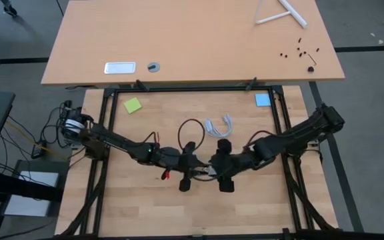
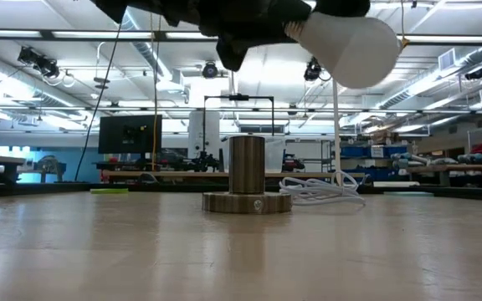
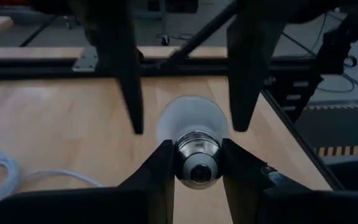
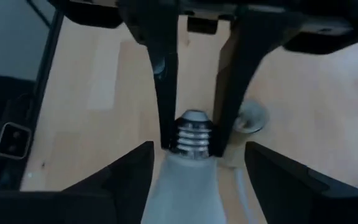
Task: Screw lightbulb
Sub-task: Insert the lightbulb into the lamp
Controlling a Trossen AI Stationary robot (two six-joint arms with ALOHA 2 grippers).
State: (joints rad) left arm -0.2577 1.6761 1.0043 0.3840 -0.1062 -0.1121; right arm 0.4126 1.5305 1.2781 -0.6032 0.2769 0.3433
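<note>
The white frosted lightbulb (image 2: 354, 46) hangs high above the table between my two grippers. My left gripper (image 3: 196, 149) is shut on its metal screw end. My right gripper (image 4: 197, 155) faces it from the other side, open, with one finger on each side of the glass and a gap showing. The metal socket (image 2: 247, 180) stands upright on its round base on the table below, also seen as a round socket (image 4: 252, 118) in the right wrist view. Its white cord (image 1: 220, 125) lies coiled behind it. In the high view the grippers meet mid-table, left gripper (image 1: 199, 167) and right gripper (image 1: 213, 167). My left gripper pinches the bulb's threaded screw end (image 4: 194, 134) between its two fingers (image 3: 163, 165), one on each side of the thread. The fingers come roughly level from the table's left and lie along the bulb. The bulb is lifted clear, its glass end (image 3: 191, 112) pointing away toward the right arm.
A green note (image 1: 133, 105) and a blue note (image 1: 263, 100) lie near the table's far edge. A dark metal frame (image 1: 192, 88) borders the work surface. A red cable (image 1: 192, 123) loops behind the grippers. Bare wood lies toward the near edge.
</note>
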